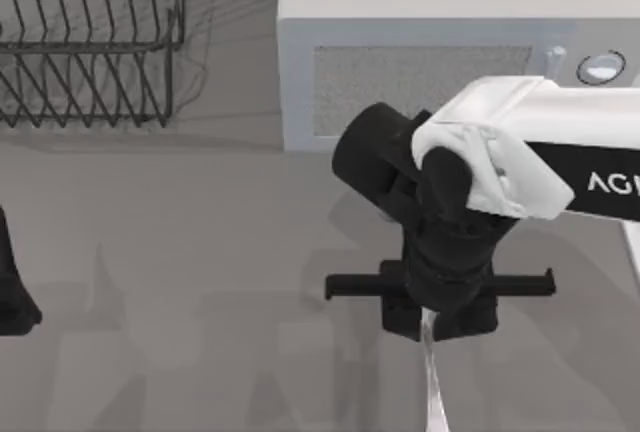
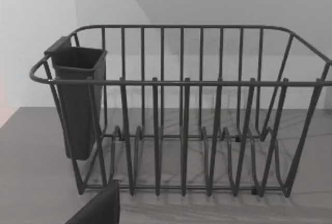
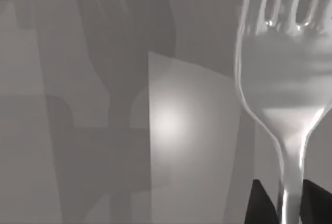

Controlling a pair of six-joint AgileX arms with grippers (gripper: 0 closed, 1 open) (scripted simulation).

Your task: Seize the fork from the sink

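Grey tabletop: left gripper parked at the left edge (fingers' state cannot be told); wire dish rack rear left; white microwave rear right. Right gripper pinches the silvery fork, lower right of centre.

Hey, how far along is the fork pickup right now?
Done: the right gripper is over the grey surface in front of the microwave, its fingers shut on the fork handle. In hand: holding it. Left: I cannot tell whether it is lifted. The left gripper is parked at the left edge.
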